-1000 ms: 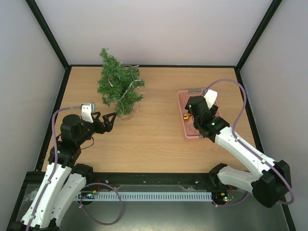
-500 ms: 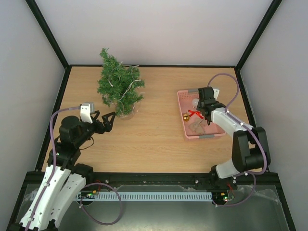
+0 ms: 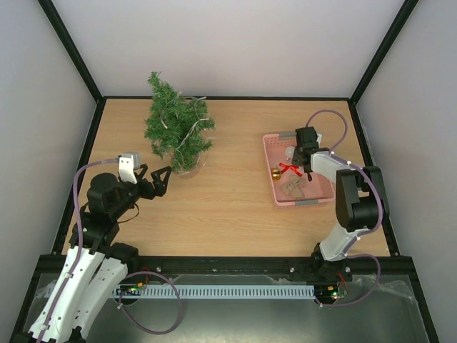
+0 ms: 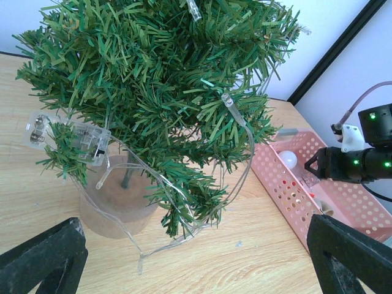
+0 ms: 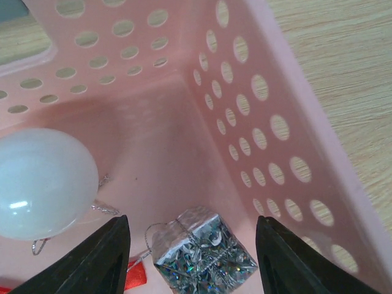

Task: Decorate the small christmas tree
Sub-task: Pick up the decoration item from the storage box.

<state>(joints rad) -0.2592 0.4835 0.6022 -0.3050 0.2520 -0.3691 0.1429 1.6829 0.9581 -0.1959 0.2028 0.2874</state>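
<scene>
Christmas tree (image 3: pixel 177 132): it is standing at the far left of the tabletop (image 3: pixel 228 207), with a clear wire of lights hanging through its branches.
Left claw (image 3: pixel 163 180): I am holding it wide apart, low and just short of the tree.
Right claw (image 5: pixel 193 245): I am reaching into the far end of the pink basket (image 5: pixel 245 110), fingers partly apart around a silver gift box (image 5: pixel 202 251), a gap showing on one side.
White ball (image 5: pixel 43 184): it is lying beside the box.

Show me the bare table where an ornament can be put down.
Free: the wide wood between the small christmas tree and the pink basket, and the strip nearer than the basket. Crowded: inside the basket, with ornaments and the right gripper; the tree's foot, by the left gripper.
</scene>
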